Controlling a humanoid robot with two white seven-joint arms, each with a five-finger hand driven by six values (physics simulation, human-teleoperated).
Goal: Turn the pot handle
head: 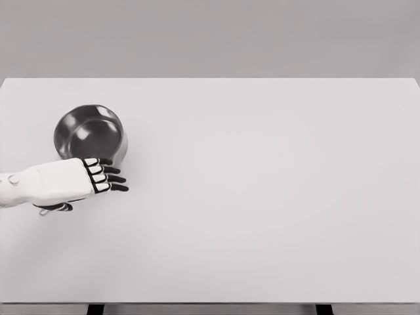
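A dark metal pot (90, 133) stands on the white table (262, 197) at the left, seen from above with its open top showing. My left hand (108, 176) comes in from the left edge and lies just in front of the pot, back of the hand up. Its dark fingers (113, 178) are stretched out beside the pot's front wall. The pot handle (56, 208) is mostly hidden under the palm, and only its end sticks out below the wrist. The hand appears open over the handle. My right arm is out of view.
The table's far edge runs across the top of the view, and its front edge lies along the bottom. A plain grey wall stands behind the table.
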